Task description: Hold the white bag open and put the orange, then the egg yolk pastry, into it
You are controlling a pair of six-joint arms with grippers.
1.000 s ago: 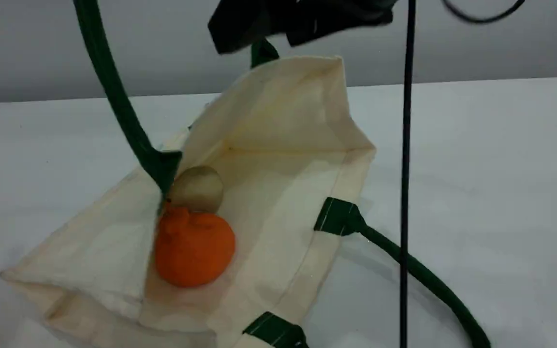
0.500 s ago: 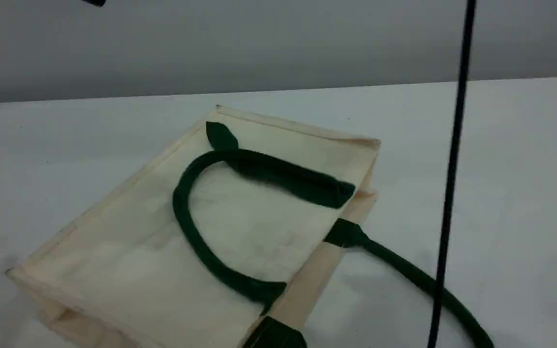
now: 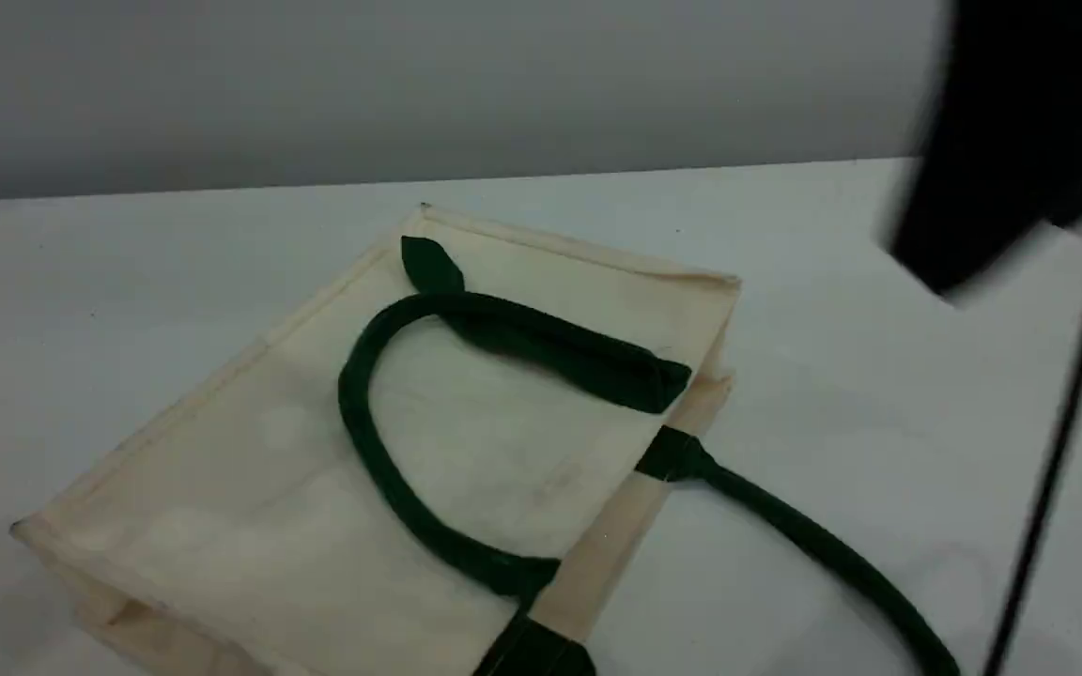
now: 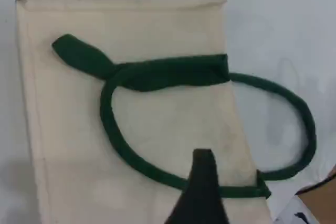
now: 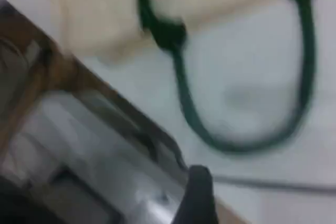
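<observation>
We see the white bag (image 3: pixel 297 488) lying on its side on the pale table (image 3: pixel 128 282), its top panel flat and its mouth closed, so the canvas hides whatever is inside. One dark green handle (image 3: pixel 350 399) lies curled on top of the bag's upper panel. The second handle (image 3: pixel 813 545) loops out over the table from the bag's mouth edge, to the right of the bag.

The left gripper (image 4: pixel 202 192) hovers above the bag, over its mouth edge, apart from the canvas and both handles. We see only one dark fingertip, so we cannot tell how wide its jaws stand.

The right arm (image 3: pixel 1020 141) is a dark blur well to the right of the bag, with a thin black cable (image 3: pixel 1058 451) slanting down beside it. The right gripper (image 5: pixel 197 192) has its jaws spread wide with nothing between them, and its blurred view takes in the second handle.
</observation>
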